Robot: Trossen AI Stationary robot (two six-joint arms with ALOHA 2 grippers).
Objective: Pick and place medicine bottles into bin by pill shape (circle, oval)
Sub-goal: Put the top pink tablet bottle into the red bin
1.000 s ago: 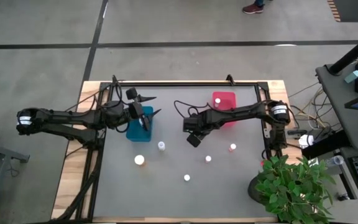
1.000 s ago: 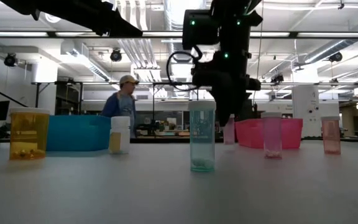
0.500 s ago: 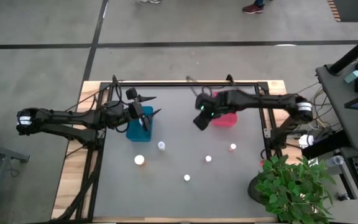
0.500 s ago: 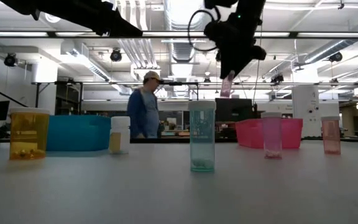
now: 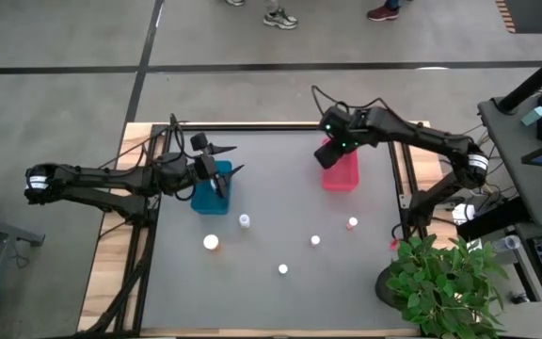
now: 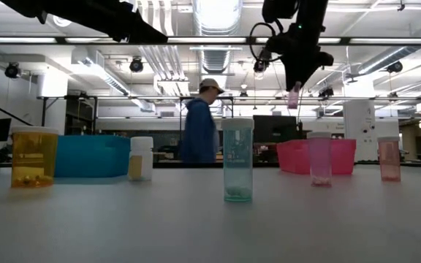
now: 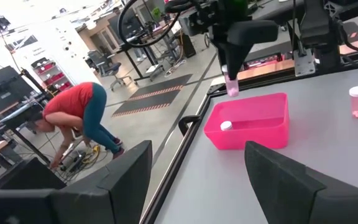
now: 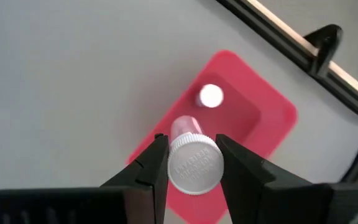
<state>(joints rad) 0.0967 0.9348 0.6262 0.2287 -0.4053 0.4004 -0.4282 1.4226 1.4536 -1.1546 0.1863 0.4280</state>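
Upper right of the high view: right claw (image 5: 327, 153) clamped on a pink-tinted medicine bottle (image 8: 194, 163), held by its white cap above the pink bin (image 5: 340, 168), which already has one bottle (image 8: 211, 96) inside. Judgement: centre over bin interior, lower some, then release so it doesn't bounce out. Left claw (image 5: 220, 160) hangs spread wide & empty over the blue bin (image 5: 212, 189), centre left. Count on worktop (image 5: 271, 235): 5 loose bottles, 2 bins.
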